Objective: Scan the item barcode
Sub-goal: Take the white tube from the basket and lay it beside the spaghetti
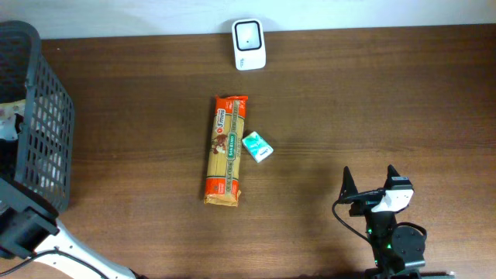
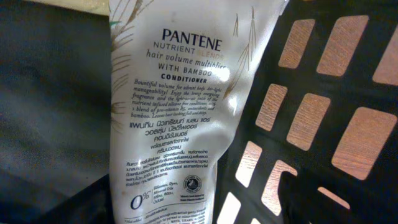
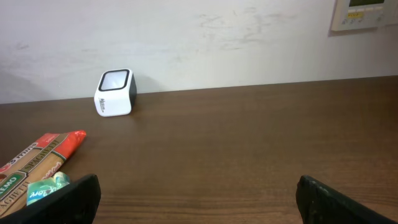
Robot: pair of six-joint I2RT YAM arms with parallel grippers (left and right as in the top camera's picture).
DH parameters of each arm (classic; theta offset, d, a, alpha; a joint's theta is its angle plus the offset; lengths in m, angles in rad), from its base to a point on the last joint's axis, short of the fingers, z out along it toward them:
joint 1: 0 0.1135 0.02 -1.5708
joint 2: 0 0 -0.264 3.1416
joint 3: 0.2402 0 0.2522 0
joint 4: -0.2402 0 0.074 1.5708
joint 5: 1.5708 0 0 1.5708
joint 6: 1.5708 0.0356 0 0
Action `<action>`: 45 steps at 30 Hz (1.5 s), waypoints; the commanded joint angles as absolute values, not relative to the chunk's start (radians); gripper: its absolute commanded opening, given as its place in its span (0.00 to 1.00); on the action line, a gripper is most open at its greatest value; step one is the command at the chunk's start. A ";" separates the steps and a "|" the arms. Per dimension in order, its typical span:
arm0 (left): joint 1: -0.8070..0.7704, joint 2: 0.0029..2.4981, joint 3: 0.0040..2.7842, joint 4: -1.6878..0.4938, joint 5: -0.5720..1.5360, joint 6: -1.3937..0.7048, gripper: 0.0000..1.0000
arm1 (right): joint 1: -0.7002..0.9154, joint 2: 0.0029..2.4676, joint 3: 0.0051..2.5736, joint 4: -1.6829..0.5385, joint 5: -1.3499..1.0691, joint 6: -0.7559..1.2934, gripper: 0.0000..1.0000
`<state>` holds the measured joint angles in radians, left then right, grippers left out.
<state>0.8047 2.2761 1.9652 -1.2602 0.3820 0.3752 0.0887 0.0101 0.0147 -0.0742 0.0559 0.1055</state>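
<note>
Close in front of the left fingers, a white Pantene conditioner tube (image 2: 171, 118) is filling the wrist view, lying against the mesh of the black basket (image 2: 311, 81). Its long axis is running top to bottom of that view, leaning slightly. The print is reading upright, brand name toward the top. Both ends are getting cut off by the frame, so cap end and barcode are not showing. The left fingers themselves are hard to make out, only dark shapes sitting along the lower edge, so I cannot tell whether they are released or clamping the tube. The overhead view is not showing them either.

On the other side the right fingers (image 3: 199, 190) are standing spread wide, released, nothing between them, hovering low over the desk (image 3: 249, 137). Well ahead and to their left the white scanner (image 3: 115, 93) is sitting by the wall (image 3: 217, 43). Nearer on their left a pasta packet (image 3: 37, 158) and a small green box (image 3: 43, 186) are lying just beside each other, both partly cut off.
</note>
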 commanded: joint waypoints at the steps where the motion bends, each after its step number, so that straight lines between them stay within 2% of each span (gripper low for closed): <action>1: 0.795 2.284 1.898 -1.254 0.415 0.395 0.72 | 0.096 0.004 0.006 -0.075 0.061 0.108 0.99; 3: 0.793 2.284 1.798 -1.176 0.384 0.377 0.70 | 0.096 0.004 0.006 -0.075 0.061 0.108 0.98; 4: 0.793 2.284 1.747 -1.134 0.348 0.360 0.63 | 0.096 0.004 0.006 -0.075 0.061 0.108 0.99; 5: 0.793 2.284 1.721 -1.111 0.340 0.360 0.38 | 0.096 0.004 0.006 -0.075 0.061 0.109 0.99; 6: 0.793 2.283 1.718 -1.103 0.340 0.360 0.01 | 0.096 0.004 0.006 -0.075 0.061 0.109 0.99; 11: 0.793 2.232 1.826 -1.160 0.333 0.266 0.00 | 0.096 0.004 0.006 -0.075 0.061 0.108 0.99; 17: 0.767 1.860 2.214 -1.161 0.344 -0.017 0.00 | 0.096 0.004 0.006 -0.075 0.061 0.108 0.99; 20: 0.594 1.700 2.239 -1.165 0.367 -0.042 0.00 | 0.096 0.004 0.006 -0.075 0.061 0.109 0.99; 23: 0.280 1.673 2.229 -1.248 0.295 -0.037 0.00 | 0.096 0.004 0.006 -0.075 0.061 0.109 0.99; 25: 0.101 1.703 2.136 -1.290 0.242 -0.038 0.00 | 0.096 0.004 0.006 -0.075 0.061 0.109 0.99; 28: -0.072 1.760 1.786 -1.161 0.239 -0.084 0.00 | 0.096 0.004 0.006 -0.075 0.061 0.108 0.99; 31: -0.134 1.809 1.475 -0.917 0.239 -0.131 0.00 | 0.096 0.004 0.006 -0.075 0.061 0.108 0.99; 34: -0.148 1.882 1.291 -0.731 0.243 -0.173 0.00 | 0.096 0.004 0.006 -0.075 0.061 0.109 0.99; 35: -0.148 1.909 1.276 -0.723 0.262 -0.175 0.36 | 0.096 0.004 0.006 -0.075 0.061 0.109 0.99; 36: -0.148 1.914 1.276 -0.723 0.266 -0.175 0.63 | 0.096 0.004 0.006 -0.075 0.061 0.108 0.99; 37: -0.148 1.914 1.276 -0.718 0.266 -0.175 0.82 | 0.096 0.004 0.006 -0.075 0.061 0.109 0.99; 38: -0.148 1.914 1.279 -0.715 0.265 -0.175 0.91 | 0.096 0.004 0.006 -0.075 0.061 0.108 0.99; 39: -0.148 1.914 1.285 -0.715 0.265 -0.175 0.94 | 0.096 0.004 0.006 -0.075 0.061 0.109 0.99; 45: -0.148 1.836 1.483 -0.835 0.261 -0.083 0.96 | 0.096 0.004 0.006 -0.075 0.061 0.109 0.99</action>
<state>-0.1448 1.9091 1.3861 -0.7929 0.2504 -0.1493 0.0891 0.0101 0.0147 -0.0742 0.0559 0.1055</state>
